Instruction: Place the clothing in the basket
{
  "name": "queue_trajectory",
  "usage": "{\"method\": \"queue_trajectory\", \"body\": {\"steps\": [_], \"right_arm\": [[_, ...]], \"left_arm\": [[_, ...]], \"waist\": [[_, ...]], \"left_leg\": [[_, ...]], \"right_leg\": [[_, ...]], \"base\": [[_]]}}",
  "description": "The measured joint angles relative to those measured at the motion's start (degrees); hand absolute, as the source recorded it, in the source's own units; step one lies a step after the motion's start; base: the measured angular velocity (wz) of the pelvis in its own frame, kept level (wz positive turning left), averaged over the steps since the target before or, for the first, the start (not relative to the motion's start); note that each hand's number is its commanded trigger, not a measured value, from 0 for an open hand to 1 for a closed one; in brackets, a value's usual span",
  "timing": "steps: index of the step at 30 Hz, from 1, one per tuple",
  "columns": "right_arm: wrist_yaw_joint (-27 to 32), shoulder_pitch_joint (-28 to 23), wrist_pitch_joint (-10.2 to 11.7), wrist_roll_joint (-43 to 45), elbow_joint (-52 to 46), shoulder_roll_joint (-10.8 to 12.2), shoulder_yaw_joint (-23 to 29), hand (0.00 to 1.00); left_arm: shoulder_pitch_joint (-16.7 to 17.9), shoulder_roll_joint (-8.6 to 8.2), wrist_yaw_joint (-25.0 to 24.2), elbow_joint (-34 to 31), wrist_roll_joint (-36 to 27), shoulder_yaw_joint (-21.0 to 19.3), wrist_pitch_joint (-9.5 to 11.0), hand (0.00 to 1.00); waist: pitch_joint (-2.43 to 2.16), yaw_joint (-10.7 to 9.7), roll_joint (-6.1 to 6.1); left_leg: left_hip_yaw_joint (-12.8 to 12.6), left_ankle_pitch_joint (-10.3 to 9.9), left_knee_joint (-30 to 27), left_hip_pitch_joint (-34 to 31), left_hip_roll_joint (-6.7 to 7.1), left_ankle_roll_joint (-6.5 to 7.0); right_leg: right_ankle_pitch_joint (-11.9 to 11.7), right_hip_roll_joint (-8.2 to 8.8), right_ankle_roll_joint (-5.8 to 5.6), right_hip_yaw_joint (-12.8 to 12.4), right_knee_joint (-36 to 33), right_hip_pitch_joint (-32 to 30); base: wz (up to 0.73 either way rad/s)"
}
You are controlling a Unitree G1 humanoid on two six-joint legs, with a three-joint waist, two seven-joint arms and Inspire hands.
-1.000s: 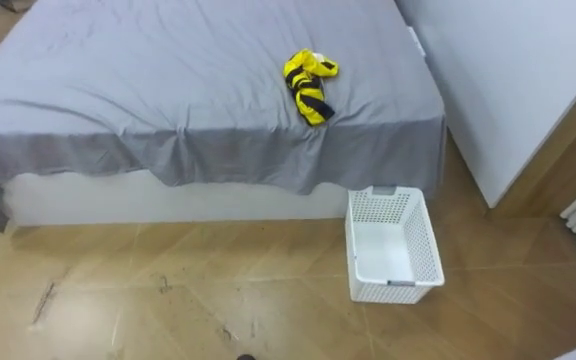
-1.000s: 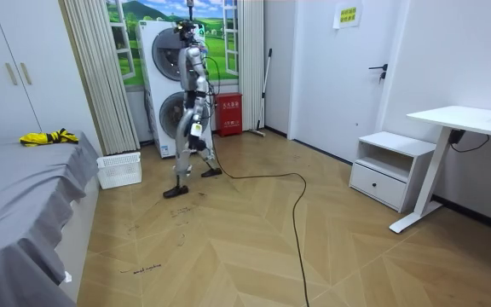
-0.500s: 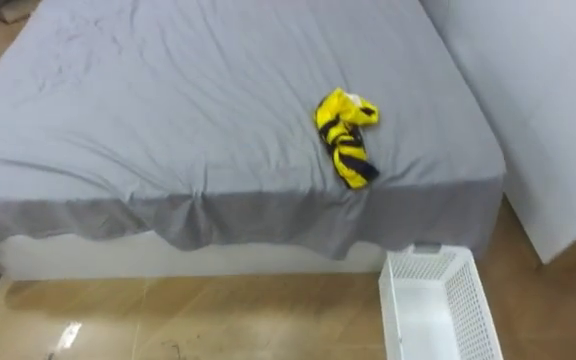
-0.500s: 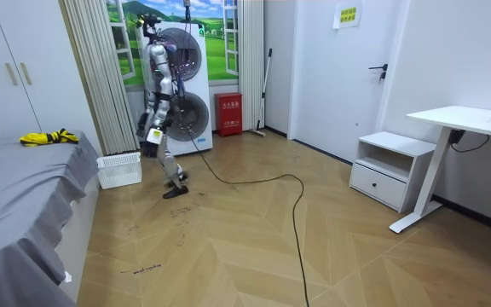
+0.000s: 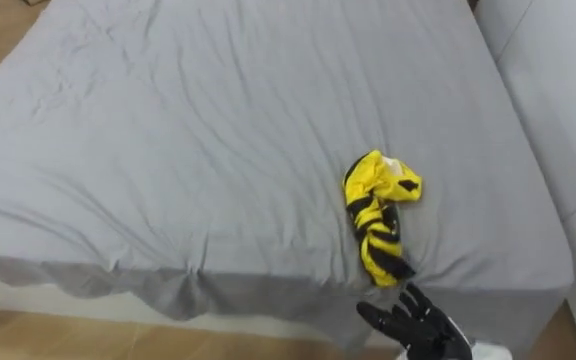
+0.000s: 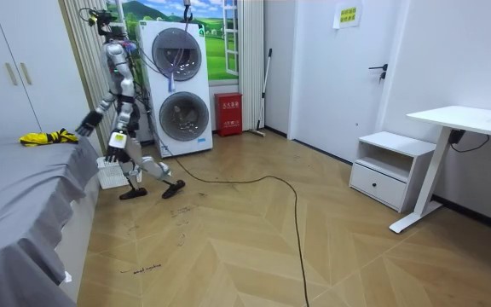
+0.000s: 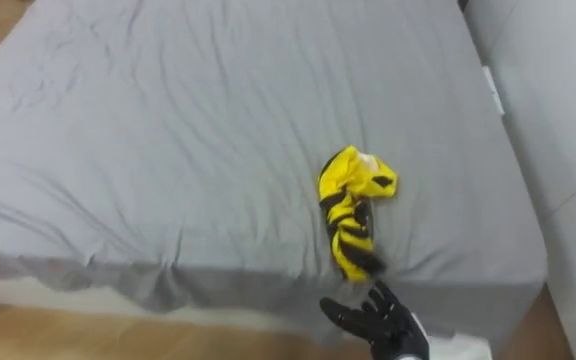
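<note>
Closer now, my right hand point(image 5: 415, 323) at bed point(image 5: 168, 150) edge, fingers apart, near yellow-black clothes point(image 5: 378, 215); bare sheet leftward.

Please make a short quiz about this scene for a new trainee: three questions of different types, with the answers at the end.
1. Multiple choice: where does the yellow and black garment lie?
A) on the wooden floor
B) on the grey bed, near its edge
C) on the white desk
2. True or false: the right robot hand grips the garment.
3. Fill the gap: the fingers of the right robot hand are ____ (open or shut).

Key
1. B
2. False: its fingers are spread next to the garment's near end and are not closed on it.
3. open
</note>
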State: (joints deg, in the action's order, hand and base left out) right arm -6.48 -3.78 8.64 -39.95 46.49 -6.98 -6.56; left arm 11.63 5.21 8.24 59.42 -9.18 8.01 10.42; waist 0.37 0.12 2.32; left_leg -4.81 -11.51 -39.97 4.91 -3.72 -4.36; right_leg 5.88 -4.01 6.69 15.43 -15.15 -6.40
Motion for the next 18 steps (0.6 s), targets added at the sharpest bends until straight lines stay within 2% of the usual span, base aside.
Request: {"method": "queue_trajectory", "body": {"steps": [1, 2, 3, 4, 5, 6, 7, 8, 9, 10, 11, 14, 18], "right_arm": [[0.0, 0.5, 0.8, 0.0, 0.0, 0.1, -0.1, 0.00], [0.1, 0.7, 0.8, -0.3, -0.1, 0.1, 0.0, 0.00], [0.1, 0.9, 0.8, -0.3, -0.2, 0.1, 0.0, 0.00], [0.6, 1.1, 0.5, -0.3, -1.0, 0.0, 0.3, 0.00], [1.6, 0.7, 0.2, -0.5, -2.8, 0.0, 1.0, 0.00], [2.0, 0.6, 0.1, -0.5, -3.4, 0.0, 1.2, 0.00], [2.8, 0.3, 0.0, -0.4, -4.7, -0.1, 1.3, 0.00], [3.3, -0.3, 0.0, 0.2, -5.2, 0.1, 1.1, 0.00], [3.5, -0.7, -0.3, 1.1, -5.5, 0.1, 1.0, 0.00], [3.9, -1.5, -0.6, 2.6, -7.4, -0.1, 1.1, 0.00], [3.9, -2.1, -0.6, 2.9, -9.7, -0.3, 1.2, 0.00], [3.8, -1.7, 0.4, 4.0, -12.0, -0.4, 1.2, 0.00], [4.5, -1.1, 0.6, 4.5, -15.2, -0.4, 1.2, 0.00]], "left_arm": [[0.4, -0.01, 0.0, 0.0, -0.3, 0.0, 0.0, 0.00], [-0.3, -0.01, 0.0, -0.1, -0.3, 0.1, 0.1, 0.00], [-0.7, 0.00, 0.0, -0.1, -0.3, 0.1, 0.0, 0.00], [-1.2, 0.00, 0.0, -1.0, -0.4, 0.1, 0.1, 0.00], [-0.9, -0.01, 0.0, -2.2, -0.4, 0.1, 0.3, 0.00], [-0.9, -0.02, 0.0, -2.5, -0.4, 0.0, 0.7, 0.00], [-0.8, -0.01, 0.0, -2.9, -0.7, -0.1, 1.3, 0.00], [-0.6, 0.15, 0.0, -3.0, -1.9, -0.2, 1.7, 0.00], [-0.5, 0.16, 0.0, -2.7, -1.8, -0.3, 1.8, 0.00], [-0.9, 0.32, 0.0, -1.4, -1.7, -0.1, 1.8, 0.00], [-1.0, 0.28, 0.0, -1.2, -1.7, -0.1, 1.8, 0.00], [-0.9, 0.37, -0.2, -0.9, -1.2, -0.1, 2.0, 0.00], [-0.9, 0.65, -0.4, 0.2, -1.2, -0.6, 2.0, 0.00]], "waist": [[0.18, -0.4, -0.37], [0.49, -1.3, -1.01], [0.72, -1.4, -1.39], [1.06, -0.9, -2.06], [1.10, 0.2, -2.26], [1.07, 0.7, -2.24], [0.93, 0.8, -2.04], [0.41, 1.8, -2.62], [-0.07, 1.9, -2.56], [-0.44, 1.5, -3.47], [-0.50, 1.5, -3.68], [-0.44, 1.1, -3.59], [-0.22, 1.3, -3.36]], "left_leg": [[0.0, 0.5, -5.4, -2.4, -1.21, 0.38], [0.1, -2.2, -7.0, -5.3, -2.33, 1.48], [0.0, -3.6, -6.8, -7.0, -2.69, 1.55], [0.1, -6.3, -4.6, -10.7, -2.89, 1.35], [0.5, -7.7, 0.2, -14.1, -2.68, 0.87], [0.8, -7.7, 3.6, -15.4, -2.73, 0.75], [1.9, -6.5, 10.8, -17.8, -2.74, 0.55], [0.5, -1.4, 12.7, -18.2, -2.81, 3.58], [0.0, -1.2, 14.2, -17.2, -2.28, 3.84], [-0.8, -0.4, 16.8, -15.1, -1.07, 4.59], [-1.6, -0.2, 18.6, -13.6, 0.03, 4.90], [-2.0, 0.0, 21.1, -11.8, 1.67, 5.30], [-2.0, 0.5, 23.5, -11.8, 2.56, 5.71]], "right_leg": [[0.9, -0.30, -0.16, -0.3, 1.9, 2.9], [1.1, -0.34, -0.25, -0.9, 2.6, 4.6], [1.2, -0.19, -0.35, -1.8, 2.7, 5.0], [1.3, 0.05, -0.57, -3.7, 3.0, 5.6], [1.5, 0.08, -0.97, -5.5, 3.6, 5.9], [1.6, 0.08, -1.22, -6.2, 3.6, 5.9], [2.1, 0.06, -1.83, -7.1, 3.4, 5.9], [3.2, 0.59, -2.84, -9.0, 2.4, 5.6], [3.4, 1.07, -3.35, -9.6, 2.1, 5.4], [3.6, 1.94, -3.97, -10.3, 2.1, 5.7], [3.8, 2.74, -4.54, -10.7, 2.7, 6.1], [3.9, 3.80, -5.10, -10.6, 3.3, 6.6], [3.9, 4.39, -5.37, -10.7, 3.4, 5.2]], "base": [[0.31], [0.35], [0.23], [-0.16], [-0.37], [-0.56], [-0.64], [-0.61], [-0.42], [-0.28], [-0.23], [-0.20], [-0.05]]}}
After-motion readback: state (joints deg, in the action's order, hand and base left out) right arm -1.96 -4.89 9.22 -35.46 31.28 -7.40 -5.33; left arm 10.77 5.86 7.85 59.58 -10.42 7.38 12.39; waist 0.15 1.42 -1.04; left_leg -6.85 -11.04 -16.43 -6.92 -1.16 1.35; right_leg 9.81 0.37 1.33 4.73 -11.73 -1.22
